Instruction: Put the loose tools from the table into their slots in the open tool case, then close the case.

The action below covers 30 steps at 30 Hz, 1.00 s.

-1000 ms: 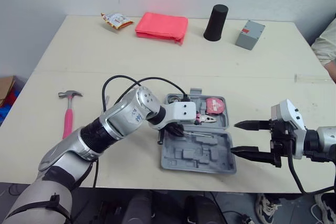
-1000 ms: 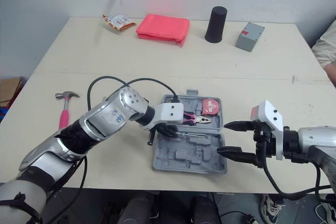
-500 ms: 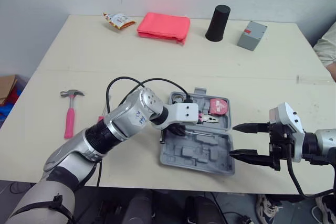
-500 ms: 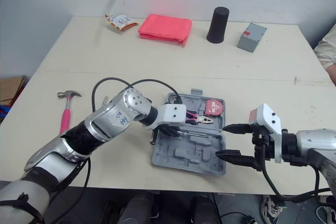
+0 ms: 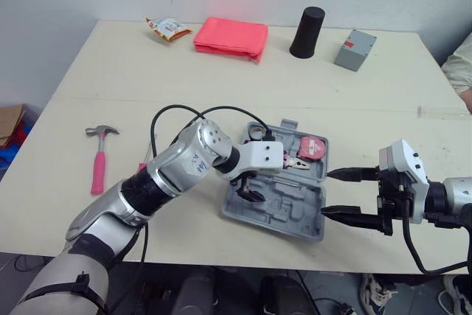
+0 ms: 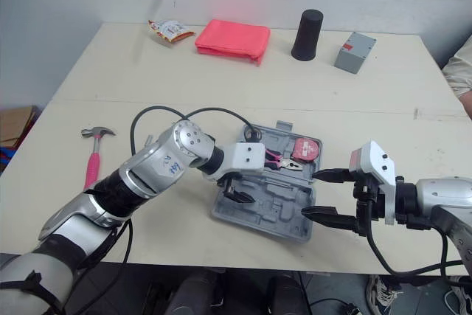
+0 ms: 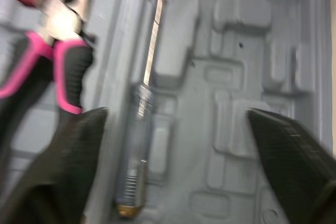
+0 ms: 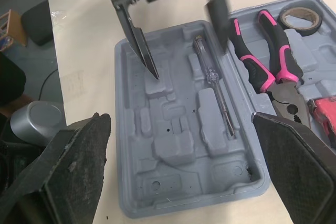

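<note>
Tool case: the grey moulded tool case [image 5: 296,217] lies open on the table [image 5: 221,86], near the front edge and about midway across it, turned a little so its long sides run from 10 to 4 o'clock.
Far half of the case: pink-handled pliers [image 8: 262,61] lie in it, with a red tape measure [image 5: 313,148] at their 2 o'clock and a black tape roll [image 8: 300,18] in the 10 o'clock corner.
Near half of the case: a clear-handled screwdriver [image 8: 215,95] lies along the hinge side, just beside the pliers; the other recesses are bare grey plastic.
Left gripper: the left gripper [image 6: 240,193] hangs over the near half at its 9 o'clock end, its 2 black fingers [image 8: 137,40] spread wide apart with nothing between them. 1 tip is close to the moulded tray and the other is by the pliers' handles, with the screwdriver's handle end below the gap.
Right gripper: the right gripper [image 5: 326,192] slants down above the tabletop at 3 o'clock of the case, just beside its end wall. Its 2 fingers are parted and empty, pointing toward the case.
Hammer: a pink-handled hammer [image 5: 96,164] lies on the table at 9 o'clock of the case, well apart from it.
Far edge of the table: a snack packet [image 5: 167,28] at 11 o'clock, a folded red cloth [image 5: 230,37] beside it, a black cup [image 5: 306,32] at 12 o'clock and a grey box [image 5: 355,49] at 1 o'clock.
Person: a pale sleeve [image 5: 462,63] shows at 2 o'clock.
</note>
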Tool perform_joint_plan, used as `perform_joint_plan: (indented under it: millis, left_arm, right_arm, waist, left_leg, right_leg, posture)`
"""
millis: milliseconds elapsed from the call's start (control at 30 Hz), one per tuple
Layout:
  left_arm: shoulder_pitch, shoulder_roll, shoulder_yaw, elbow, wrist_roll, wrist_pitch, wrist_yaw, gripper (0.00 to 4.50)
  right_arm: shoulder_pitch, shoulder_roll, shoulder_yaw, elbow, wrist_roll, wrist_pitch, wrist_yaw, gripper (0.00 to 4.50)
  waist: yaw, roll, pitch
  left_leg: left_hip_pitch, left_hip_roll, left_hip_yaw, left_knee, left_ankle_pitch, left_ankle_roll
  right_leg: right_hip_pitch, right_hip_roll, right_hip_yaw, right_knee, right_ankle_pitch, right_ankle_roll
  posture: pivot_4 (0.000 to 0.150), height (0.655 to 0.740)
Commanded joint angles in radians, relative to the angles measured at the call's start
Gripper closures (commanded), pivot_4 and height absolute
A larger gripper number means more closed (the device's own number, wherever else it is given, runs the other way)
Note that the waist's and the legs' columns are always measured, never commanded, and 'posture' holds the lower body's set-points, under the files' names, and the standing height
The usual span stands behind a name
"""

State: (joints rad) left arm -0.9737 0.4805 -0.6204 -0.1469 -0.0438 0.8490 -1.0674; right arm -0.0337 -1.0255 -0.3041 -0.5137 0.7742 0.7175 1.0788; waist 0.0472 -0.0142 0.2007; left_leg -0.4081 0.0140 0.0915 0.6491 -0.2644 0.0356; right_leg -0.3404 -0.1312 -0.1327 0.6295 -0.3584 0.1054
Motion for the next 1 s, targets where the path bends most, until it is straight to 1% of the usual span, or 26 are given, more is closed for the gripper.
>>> perform_joint_plan:
  millis: [33, 100, 133, 167, 200, 233, 267, 300, 367, 433, 467, 500, 633, 767, 933, 1000]
  left_arm:
    - [0.018, -0.018, 0.133, -0.004, -0.055, -0.054, 0.026, 0.05]
    - [0.078, -0.047, 0.208, 0.045, -0.084, -0.165, 0.059, 0.05]
    - [0.106, -0.065, 0.243, 0.069, -0.106, -0.216, 0.063, 0.30]
    - [0.138, -0.077, 0.275, 0.097, -0.137, -0.266, 0.040, 0.57]
    - [0.168, -0.087, 0.296, 0.122, -0.167, -0.323, 0.004, 0.76]
    - [0.197, -0.098, 0.317, 0.148, -0.200, -0.378, -0.037, 1.21]
    - [0.215, -0.117, 0.344, 0.174, -0.244, -0.363, -0.059, 1.57]
    - [0.222, -0.137, 0.363, 0.211, -0.266, -0.345, -0.055, 2.09]
    - [0.222, -0.164, 0.368, 0.278, -0.254, -0.371, -0.034, 2.83]
    - [0.220, -0.173, 0.346, 0.321, -0.231, -0.390, -0.043, 3.79]
    - [0.220, -0.174, 0.338, 0.332, -0.225, -0.394, -0.050, 4.20]
    - [0.222, -0.175, 0.331, 0.348, -0.218, -0.407, -0.057, 4.42]
    - [0.214, -0.181, 0.326, 0.421, -0.192, -0.461, -0.054, 4.42]
    - [0.211, -0.182, 0.302, 0.466, -0.163, -0.506, -0.083, 4.42]
    - [0.198, -0.189, 0.245, 0.572, -0.074, -0.627, -0.091, 4.42]
    - [0.193, -0.193, 0.232, 0.606, -0.047, -0.648, -0.090, 4.42]
  right_arm:
    - [-0.013, 0.005, 0.004, -0.029, 0.007, -0.015, -0.001, 0.00]
    - [-0.009, 0.006, 0.001, -0.031, 0.012, -0.013, -0.001, 0.00]
    - [-0.008, 0.007, 0.000, -0.031, 0.014, -0.013, -0.002, 0.00]
    - [-0.008, 0.012, -0.001, -0.029, 0.016, -0.013, -0.006, 0.00]
    - [-0.012, 0.019, 0.003, -0.022, 0.014, -0.016, -0.012, 0.00]
    - [-0.023, 0.032, 0.012, -0.009, 0.005, -0.025, -0.020, 0.00]
    - [-0.038, 0.048, 0.023, 0.007, -0.004, -0.033, -0.033, 0.00]
    - [-0.052, 0.063, 0.035, 0.024, -0.018, -0.044, -0.044, 0.00]
    - [-0.065, 0.072, 0.051, 0.043, -0.045, -0.060, -0.045, 0.00]
    - [-0.077, 0.074, 0.058, 0.054, -0.052, -0.063, -0.045, 0.00]
    - [-0.082, 0.075, 0.059, 0.057, -0.052, -0.062, -0.045, 0.00]
    - [-0.084, 0.075, 0.058, 0.059, -0.052, -0.061, -0.045, 0.00]
    - [-0.084, 0.076, 0.056, 0.059, -0.051, -0.060, -0.045, 0.00]
    - [-0.091, 0.086, 0.061, 0.057, -0.048, -0.053, -0.062, 0.00]
    - [-0.095, 0.086, 0.069, 0.050, -0.047, -0.044, -0.066, 0.00]
    - [-0.093, 0.086, 0.068, 0.048, -0.045, -0.042, -0.067, 0.00]
  waist:
    - [-0.002, 0.000, 0.000]
    - [-0.003, 0.001, -0.001]
    - [-0.003, 0.001, -0.001]
    - [-0.003, 0.001, -0.001]
    - [-0.004, 0.001, -0.001]
    - [-0.005, 0.001, -0.001]
    - [-0.006, 0.001, -0.001]
    - [-0.007, 0.001, -0.001]
    - [-0.004, 0.001, -0.001]
    - [0.002, 0.001, -0.001]
    - [0.001, 0.001, -0.001]
    - [0.001, 0.001, -0.001]
    - [0.000, 0.001, -0.001]
    - [-0.002, 0.001, -0.001]
    - [0.001, 0.001, -0.001]
    - [0.000, 0.001, -0.001]
  left_leg:
    - [0.000, 0.000, 0.000, 0.000, 0.000, 0.000]
    - [0.000, 0.000, 0.000, 0.000, 0.000, 0.000]
    - [0.000, 0.000, 0.000, -0.001, 0.000, 0.000]
    - [0.001, 0.000, 0.000, 0.000, 0.000, 0.000]
    - [0.001, 0.000, 0.000, 0.000, 0.000, 0.000]
    - [0.001, 0.000, 0.000, 0.000, 0.000, 0.000]
    - [0.001, 0.000, 0.000, 0.000, 0.000, 0.000]
    - [0.000, 0.000, 0.000, 0.000, 0.000, 0.000]
    - [0.000, 0.000, 0.000, 0.001, 0.000, 0.000]
    - [0.000, -0.001, 0.000, 0.002, 0.000, 0.000]
    - [0.000, -0.002, 0.000, 0.002, 0.000, 0.001]
    - [0.000, -0.002, 0.000, 0.002, -0.001, 0.001]
    - [0.000, -0.002, 0.001, 0.001, -0.001, 0.001]
    - [0.000, -0.001, 0.001, 0.001, -0.001, 0.001]
    - [0.000, -0.002, 0.001, 0.001, -0.001, 0.001]
    - [0.000, -0.002, 0.001, 0.001, -0.001, 0.001]
  right_leg:
    - [0.000, 0.000, 0.000, 0.000, 0.000, 0.000]
    - [0.000, 0.000, 0.000, 0.000, 0.000, 0.000]
    - [0.000, 0.000, 0.000, 0.000, 0.000, 0.000]
    - [0.000, 0.000, 0.000, 0.000, 0.000, 0.000]
    - [0.000, 0.000, 0.000, 0.000, 0.000, 0.000]
    - [0.000, 0.000, 0.000, 0.000, 0.000, 0.000]
    - [0.000, 0.000, -0.001, 0.000, 0.000, 0.000]
    - [0.000, 0.000, -0.001, 0.001, 0.000, 0.000]
    - [0.000, 0.000, -0.001, 0.001, 0.000, 0.000]
    - [0.000, 0.000, -0.001, 0.000, 0.000, 0.000]
    - [0.000, 0.000, -0.001, 0.001, 0.000, 0.000]
    - [0.000, 0.000, -0.001, 0.001, 0.000, 0.001]
    - [0.000, 0.000, -0.001, 0.001, 0.001, 0.001]
    - [0.000, 0.000, -0.001, 0.001, 0.001, 0.001]
    - [0.000, 0.000, -0.002, 0.002, 0.001, 0.001]
    - [0.000, 0.000, -0.001, 0.002, 0.001, 0.001]
  posture:
    - [0.150, 0.7355]
    - [0.150, 0.7355]
    - [0.150, 0.7355]
    - [0.150, 0.7355]
    - [0.150, 0.7355]
    - [0.150, 0.7355]
    - [0.150, 0.7355]
    - [0.150, 0.7355]
    - [0.150, 0.7355]
    - [0.150, 0.7355]
    - [0.150, 0.7355]
    - [0.150, 0.7355]
    - [0.150, 0.7355]
    - [0.150, 0.7355]
    - [0.150, 0.7355]
    - [0.150, 0.7355]
